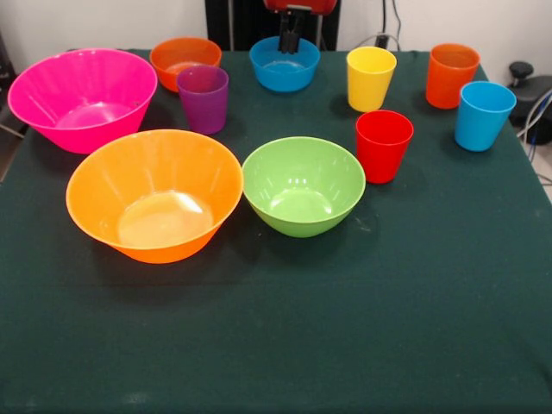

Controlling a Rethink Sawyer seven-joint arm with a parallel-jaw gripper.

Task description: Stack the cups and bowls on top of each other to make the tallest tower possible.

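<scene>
Ten pieces sit separately on the dark green table (276, 345), none stacked yet, so the tower is not begun. Taking the table's middle as the clock centre, the large orange bowl (155, 195) sits at about nine o'clock with the green bowl (303, 185) just beside it toward the centre, their rims meeting. The pink bowl (83, 98) lies at ten o'clock, the small orange bowl (185, 61) at eleven, and the purple cup (203, 98) stands in front of that bowl, overlapping it from this angle. The small blue bowl (285, 63) is at twelve o'clock, directly under the gripper (289, 41), which hangs low over its far rim; the fingers are too dark and small to read, so I cannot tell whether they are spread or closed. The yellow cup (370, 78) stands at one o'clock, the orange cup (451, 75) and light blue cup (483, 115) at two, and the red cup (384, 145) nearer the centre. Everything stands upright, mouths up, with gaps between most pieces, probably to leave room for grasping rims. The gripper's position suggests the blue bowl is the first pick.
</scene>
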